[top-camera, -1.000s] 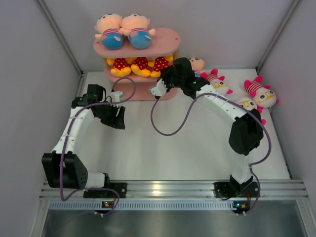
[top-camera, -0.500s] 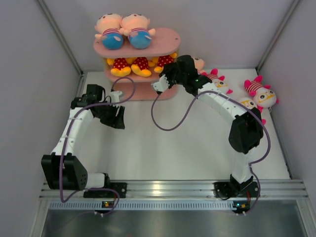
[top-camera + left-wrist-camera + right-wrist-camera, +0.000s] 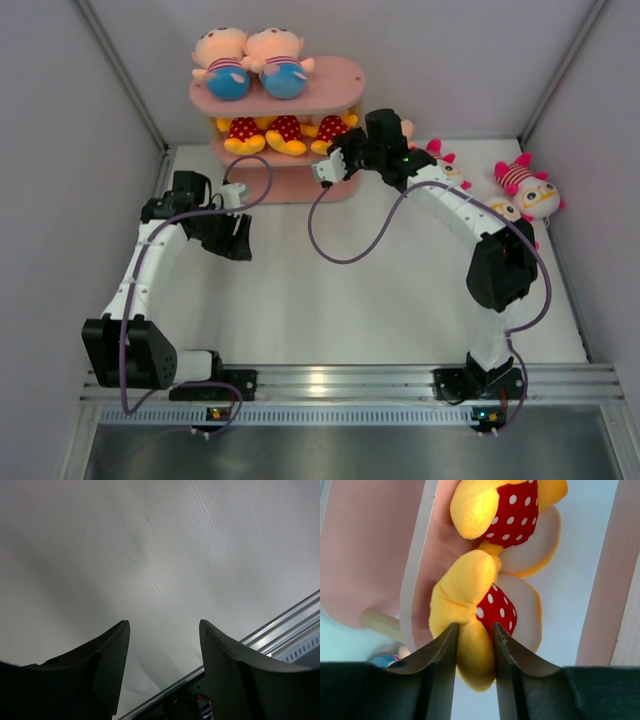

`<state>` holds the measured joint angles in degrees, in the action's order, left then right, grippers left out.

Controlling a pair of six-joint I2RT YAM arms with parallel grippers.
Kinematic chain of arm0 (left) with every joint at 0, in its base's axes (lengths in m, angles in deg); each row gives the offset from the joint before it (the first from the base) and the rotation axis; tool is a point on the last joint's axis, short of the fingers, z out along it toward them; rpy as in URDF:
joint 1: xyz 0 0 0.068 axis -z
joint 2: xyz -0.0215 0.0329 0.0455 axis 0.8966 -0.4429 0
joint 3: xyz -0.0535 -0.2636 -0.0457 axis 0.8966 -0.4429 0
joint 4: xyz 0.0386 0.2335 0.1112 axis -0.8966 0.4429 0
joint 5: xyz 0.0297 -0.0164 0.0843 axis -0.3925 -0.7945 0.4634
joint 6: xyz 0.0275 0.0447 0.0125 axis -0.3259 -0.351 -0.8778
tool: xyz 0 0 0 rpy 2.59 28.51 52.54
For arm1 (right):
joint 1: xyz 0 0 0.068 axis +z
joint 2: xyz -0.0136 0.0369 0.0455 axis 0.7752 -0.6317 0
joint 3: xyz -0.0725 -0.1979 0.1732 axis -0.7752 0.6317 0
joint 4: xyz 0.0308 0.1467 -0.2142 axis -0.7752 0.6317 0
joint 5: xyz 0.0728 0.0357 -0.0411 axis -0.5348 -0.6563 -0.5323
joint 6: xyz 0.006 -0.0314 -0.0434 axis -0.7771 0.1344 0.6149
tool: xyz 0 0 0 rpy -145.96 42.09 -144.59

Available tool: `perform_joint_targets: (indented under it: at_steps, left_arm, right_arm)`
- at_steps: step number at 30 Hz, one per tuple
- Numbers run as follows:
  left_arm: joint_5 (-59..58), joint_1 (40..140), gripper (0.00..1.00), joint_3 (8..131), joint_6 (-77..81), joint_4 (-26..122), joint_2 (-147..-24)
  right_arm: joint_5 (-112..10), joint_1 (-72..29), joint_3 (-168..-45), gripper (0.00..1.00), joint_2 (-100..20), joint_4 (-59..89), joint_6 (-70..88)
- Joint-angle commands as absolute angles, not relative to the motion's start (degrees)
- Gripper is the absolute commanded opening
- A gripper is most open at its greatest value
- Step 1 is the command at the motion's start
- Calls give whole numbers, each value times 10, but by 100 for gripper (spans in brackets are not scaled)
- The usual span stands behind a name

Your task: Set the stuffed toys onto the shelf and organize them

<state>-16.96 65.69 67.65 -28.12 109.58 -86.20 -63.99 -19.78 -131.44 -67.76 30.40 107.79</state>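
Squarely between right fingers (image 3: pixel 436 666), yellow-orange toy (image 3: pixel 465 587), resting on shelf (image 3: pixel 365 550).

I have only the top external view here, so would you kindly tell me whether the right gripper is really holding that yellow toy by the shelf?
Observer: No. In the right wrist view, the right gripper is opening around a yellow limb of the yellow-orange toy.
Operator: Thank you. Is the left gripper carrying anything?
Observer: No. The left wrist view shows the left gripper open, with only the bare table between its fingers.
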Motion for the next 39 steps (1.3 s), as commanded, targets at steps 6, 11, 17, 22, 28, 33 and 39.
perform_joint_targets:
  at_steps: [6, 11, 17, 22, 28, 33, 39]
  left_arm:
    - [-186, 653, 64, 668, -291, 1092, -835]
    - [-182, 653, 64, 667, -298, 1092, -830]
    - [-187, 653, 64, 656, -301, 1092, -814]
    - [-185, 653, 64, 634, -305, 1091, -803]
    - [-128, 643, 59, 601, -282, 1085, -823]
    - [-79, 599, 59, 595, -273, 1062, -815]
    - [-47, 593, 61, 586, -274, 1049, -819]
  right_arm:
    - [-670, -209, -1290, 71, -604, 256, 995]
    - [-713, -209, -1234, 84, -521, 222, 933]
    - [-850, -208, -1209, 99, -376, 288, 756]
    - [-798, -252, -1272, 99, -356, 353, 569]
    - [-800, -396, -1202, 100, -396, 219, 421]
    - [-686, -416, -1276, 100, -570, 225, 422]
    - [-655, -415, -1452, 93, -806, 279, 424]
